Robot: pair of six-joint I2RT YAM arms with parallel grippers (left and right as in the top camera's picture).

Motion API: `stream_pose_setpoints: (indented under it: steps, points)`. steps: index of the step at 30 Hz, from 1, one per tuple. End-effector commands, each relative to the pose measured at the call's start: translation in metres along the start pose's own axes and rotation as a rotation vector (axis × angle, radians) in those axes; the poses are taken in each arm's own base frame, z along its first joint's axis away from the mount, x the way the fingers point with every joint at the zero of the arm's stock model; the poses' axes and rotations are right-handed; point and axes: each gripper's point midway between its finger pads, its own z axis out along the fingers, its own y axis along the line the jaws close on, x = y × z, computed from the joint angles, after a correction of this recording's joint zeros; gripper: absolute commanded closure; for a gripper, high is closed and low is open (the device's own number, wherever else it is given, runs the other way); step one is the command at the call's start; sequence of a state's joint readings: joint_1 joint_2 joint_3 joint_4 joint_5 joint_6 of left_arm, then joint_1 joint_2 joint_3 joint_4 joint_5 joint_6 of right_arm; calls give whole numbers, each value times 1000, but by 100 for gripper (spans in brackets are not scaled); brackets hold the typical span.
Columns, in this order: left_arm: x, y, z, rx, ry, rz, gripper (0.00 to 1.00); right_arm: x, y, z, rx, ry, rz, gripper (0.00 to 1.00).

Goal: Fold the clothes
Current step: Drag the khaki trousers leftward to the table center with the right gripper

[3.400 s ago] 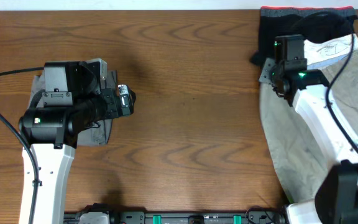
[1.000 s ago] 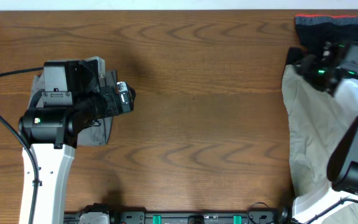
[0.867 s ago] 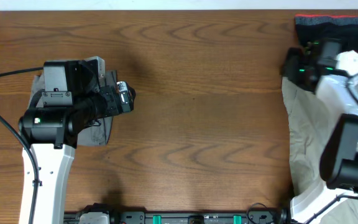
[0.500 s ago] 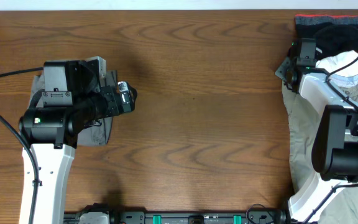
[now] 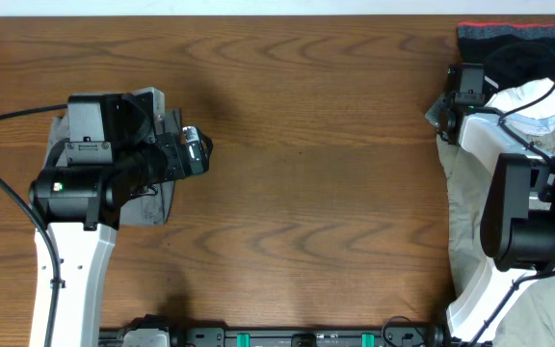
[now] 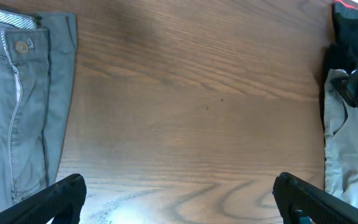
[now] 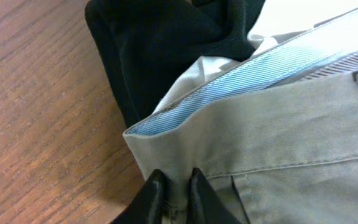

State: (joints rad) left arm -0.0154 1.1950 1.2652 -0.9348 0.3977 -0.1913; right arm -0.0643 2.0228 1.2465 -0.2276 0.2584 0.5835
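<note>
At two o'clock on the table (image 5: 306,145), the right gripper (image 7: 174,188) pinches the waistband corner of soft, light khaki shorts (image 7: 278,124), probably their firmest hold; left gripper (image 6: 179,198) spread wide, empty.

No readable text, brand, number or sign in any view. Button (image 6: 22,46) on grey shorts (image 6: 8,118), upper left of left wrist view: too small to read.

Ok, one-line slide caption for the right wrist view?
Jaws pinch the waistband corner of the khaki shorts, blue lining showing, beside a black garment on the wooden table.
</note>
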Motion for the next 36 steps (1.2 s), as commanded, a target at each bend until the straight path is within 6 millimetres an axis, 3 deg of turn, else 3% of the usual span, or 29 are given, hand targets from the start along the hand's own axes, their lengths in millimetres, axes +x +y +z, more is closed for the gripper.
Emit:
stream_pose_setpoints:
  steps: [1,9,14,21,26,36]
  points:
    - [-5,-7,-4,21,-14,-3,2,-6,7,-13,-36,-8,-2,99]
    - [-5,-7,-4,20,-13,-3,2,-30,8,-53,-71,-53,-7,99]
    - [-5,-7,-4,20,-14,-3,2,-45,50,-102,-326,-84,-182,99]
    - [-5,-7,-4,20,-15,-3,2,-48,91,-167,-574,-113,-229,99]
    - [-5,-7,-4,21,-15,-3,2,-30,128,-216,-731,-119,-300,99]
    - [-6,-7,-4,22,-19,-1,2,50,214,-289,-957,-122,-490,99]
